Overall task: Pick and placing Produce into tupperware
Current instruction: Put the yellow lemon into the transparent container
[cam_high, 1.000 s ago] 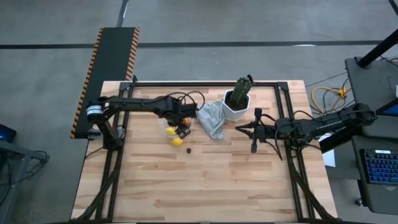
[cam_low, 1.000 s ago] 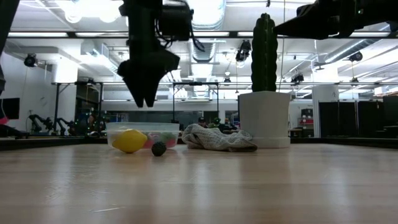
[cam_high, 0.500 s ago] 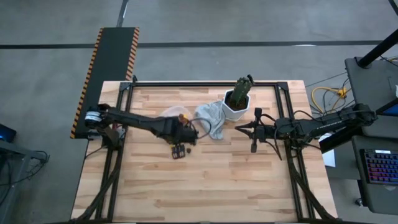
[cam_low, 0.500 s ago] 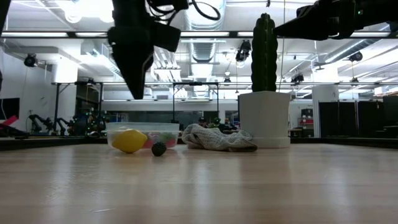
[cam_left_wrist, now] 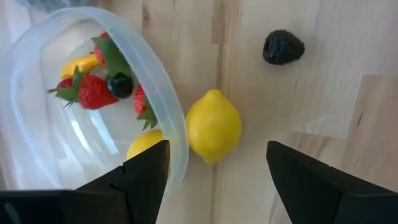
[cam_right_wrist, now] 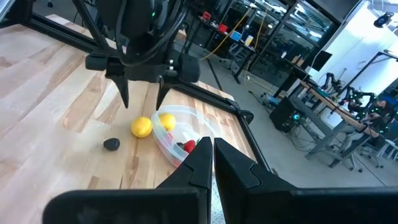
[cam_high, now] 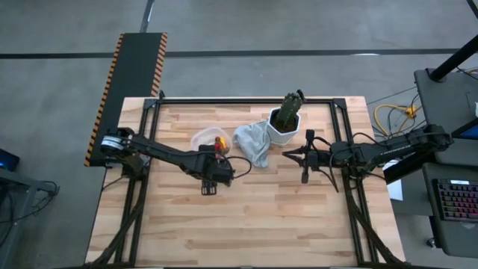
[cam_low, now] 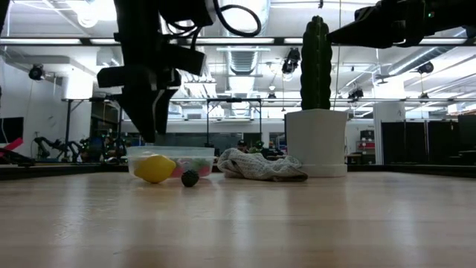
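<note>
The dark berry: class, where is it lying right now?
In the left wrist view the dark berry lies loose on the wooden table, outside the tupperware, just beyond the lemon resting against its rim.

**Colours on your table**

You see a bright yellow lemon (cam_left_wrist: 213, 127) and a knobbly black berry (cam_left_wrist: 283, 47) on pale striped wood (cam_left_wrist: 323, 106). Your clear plastic tub (cam_left_wrist: 163, 93) holds red strawberries (cam_left_wrist: 94, 93) with green leaves.
</note>
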Motion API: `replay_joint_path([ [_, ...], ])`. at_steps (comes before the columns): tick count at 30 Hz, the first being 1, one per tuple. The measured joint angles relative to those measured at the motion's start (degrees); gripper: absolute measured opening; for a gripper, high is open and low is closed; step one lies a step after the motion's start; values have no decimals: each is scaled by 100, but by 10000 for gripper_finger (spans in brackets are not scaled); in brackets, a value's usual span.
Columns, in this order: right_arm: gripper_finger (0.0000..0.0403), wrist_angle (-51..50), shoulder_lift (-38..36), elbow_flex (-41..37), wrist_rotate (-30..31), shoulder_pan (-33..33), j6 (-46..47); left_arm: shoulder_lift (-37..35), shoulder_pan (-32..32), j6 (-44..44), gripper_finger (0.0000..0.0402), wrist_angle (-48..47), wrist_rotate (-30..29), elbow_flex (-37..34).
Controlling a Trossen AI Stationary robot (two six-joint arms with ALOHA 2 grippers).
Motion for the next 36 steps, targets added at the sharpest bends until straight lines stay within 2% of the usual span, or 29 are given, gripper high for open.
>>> replay_joint_path([
  [7, 9, -17, 0, 0, -1, 0, 0, 64, -100, 381, 253, 537, 222, -204],
  [19, 9, -44, 1, 0, -2, 0, 0, 372, -98, 855, 254, 807, 160, -401],
  [31, 9, -47, 0, 0, -2, 0, 0, 378, -95, 796, 254, 779, 91, -438],
  [36, 9, -48, 1, 0, -2, 0, 0, 376, -111, 79, 254, 452, 332, -401],
])
